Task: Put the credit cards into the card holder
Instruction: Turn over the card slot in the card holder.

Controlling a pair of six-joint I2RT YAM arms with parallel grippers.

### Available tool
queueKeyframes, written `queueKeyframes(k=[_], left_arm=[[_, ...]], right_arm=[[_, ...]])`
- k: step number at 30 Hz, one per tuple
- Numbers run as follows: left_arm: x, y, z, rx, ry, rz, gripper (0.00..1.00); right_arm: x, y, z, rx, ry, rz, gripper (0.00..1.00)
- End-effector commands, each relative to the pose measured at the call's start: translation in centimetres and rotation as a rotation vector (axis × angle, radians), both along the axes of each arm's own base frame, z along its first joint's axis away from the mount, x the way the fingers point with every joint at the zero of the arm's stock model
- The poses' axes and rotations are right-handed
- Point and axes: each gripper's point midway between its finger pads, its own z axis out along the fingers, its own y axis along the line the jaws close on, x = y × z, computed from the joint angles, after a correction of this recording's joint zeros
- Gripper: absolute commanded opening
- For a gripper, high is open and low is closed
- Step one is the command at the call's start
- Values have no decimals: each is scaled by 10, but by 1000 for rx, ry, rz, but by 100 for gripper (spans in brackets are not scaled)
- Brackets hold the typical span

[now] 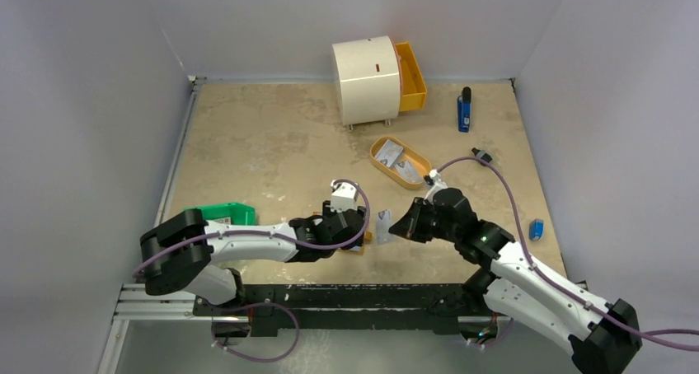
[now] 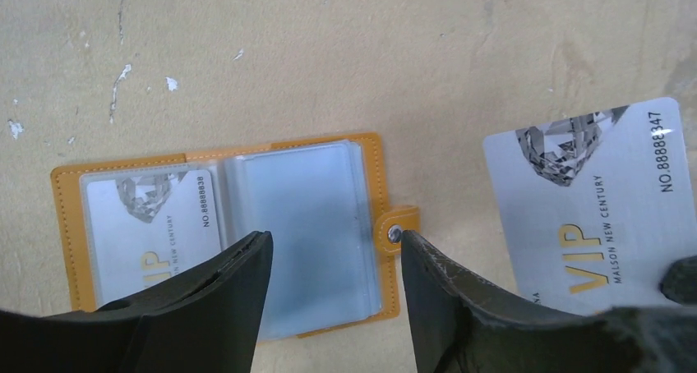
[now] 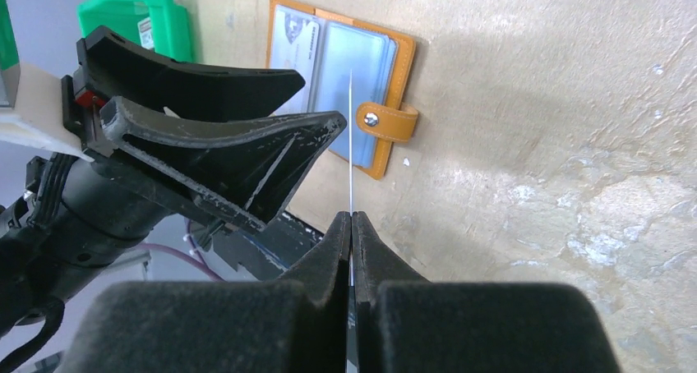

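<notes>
**Right jaws pinching one card beside the open holder**

Right gripper: black fingers fill the foreground of its wrist view, pressed together on the loose credit card, a thin pale silver-blue plastic rectangle seen there edge-on as a white line; the same card shows face-on in the left wrist view, with grey diamond print and gold VIP lettering, gripped near the middle of a long edge; it stands apart from the holder, on the snap-tab side.

Card holder: square tan-orange leather wallet lying open and flat on the mottled beige tabletop, near the front edge between the two arms; clear plastic sleeves face up; the stowed credit card, same print, sits in the sleeve at the left of that view; the sleeves beside it look plain pale blue.

Left gripper: jaws apart, nothing between the fingers, poised over the holder's middle; cannot tell whether they touch the sleeves.

Top view, elsewhere: green plastic bin beside the left arm; cream drum-shaped cabinet with an orange drawer pulled out, at the back; orange oval tray holding paper slips, mid-table.
</notes>
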Motion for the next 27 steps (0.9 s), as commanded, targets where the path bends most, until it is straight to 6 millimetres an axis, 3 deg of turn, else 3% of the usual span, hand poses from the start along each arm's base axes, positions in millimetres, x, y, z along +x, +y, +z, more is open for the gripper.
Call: queueKeyframes(k=[1,6,13,17,27], left_arm=[[3,-15,19,-43,-26,-33,59],[3,-12,12,17,-29,-21,59],[7,12,28,52,-87,51,60],[0,22,13,104,-65,24,60],[-10,5,-15,129,-13,-68,63]], right_arm=[[7,-6,11,2,-49,-51,0],[5,-10,11,3,-49,-61,0],[2,-6,8,19,-37,-41,0],[2,-1,6,30,-27,-24,0],[6,5,6,35,-20,-17,0]])
